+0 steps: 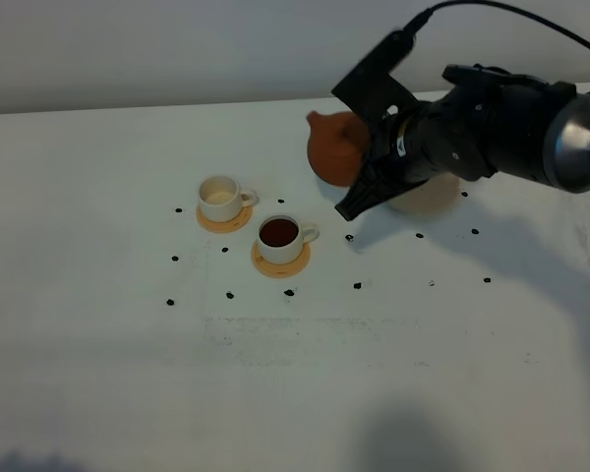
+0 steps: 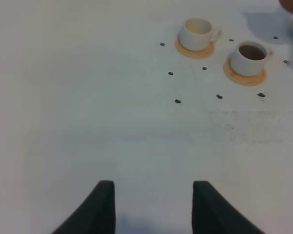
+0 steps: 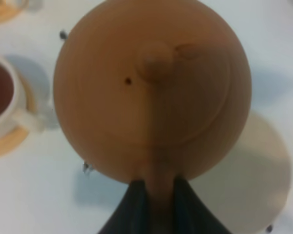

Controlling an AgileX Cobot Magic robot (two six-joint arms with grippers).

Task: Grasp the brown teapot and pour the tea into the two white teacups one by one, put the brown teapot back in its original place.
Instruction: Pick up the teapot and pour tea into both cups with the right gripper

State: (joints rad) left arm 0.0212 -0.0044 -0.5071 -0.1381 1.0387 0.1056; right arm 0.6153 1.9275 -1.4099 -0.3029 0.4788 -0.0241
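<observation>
The brown teapot hangs above the table, just left of the cream saucer, which stands bare. My right gripper is shut on its loop handle; in the right wrist view the teapot fills the frame with the gripper clamped on the handle and the saucer beside it. Two white teacups stand on orange coasters: the nearer one holds dark tea, the farther one looks pale inside. My left gripper is open over bare table, well away from the cups.
Small black dots are scattered on the white table around the cups and saucer. An orange coaster lies under each cup. The right arm and its cable reach in from the right above the table.
</observation>
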